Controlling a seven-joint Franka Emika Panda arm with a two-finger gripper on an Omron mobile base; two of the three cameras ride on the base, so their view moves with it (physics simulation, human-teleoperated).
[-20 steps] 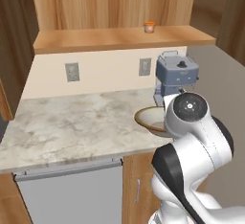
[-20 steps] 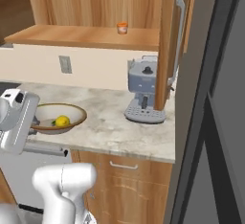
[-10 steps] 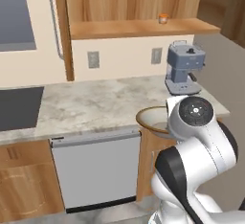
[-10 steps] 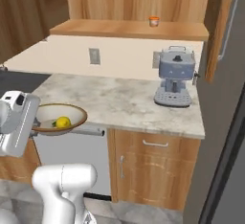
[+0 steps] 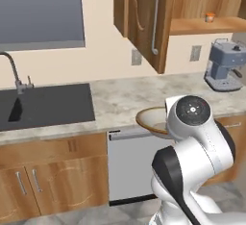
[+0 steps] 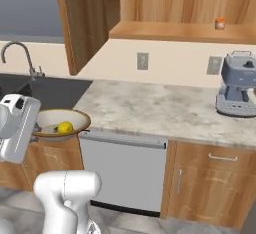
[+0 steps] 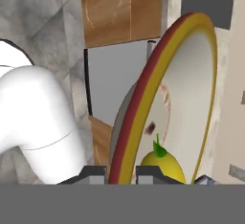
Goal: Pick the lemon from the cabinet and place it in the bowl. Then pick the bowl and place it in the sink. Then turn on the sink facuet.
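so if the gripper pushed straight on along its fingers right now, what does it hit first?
Nothing new: the gripper is already shut on the bowl rim. Straight on runs along the bowl wall, with the lemon just inside. Depth beyond is unclear.

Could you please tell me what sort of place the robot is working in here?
A home kitchen, rendered rather than real: a dark sink with a gooseneck tap, a dishwasher under a marble counter, and a coffee machine below wooden wall cabinets.

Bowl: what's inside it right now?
The lemon lies inside the bowl, on the cream floor toward the near rim. The gripper is shut on that rim. In the left base view the arm covers most of the bowl, hiding the lemon.
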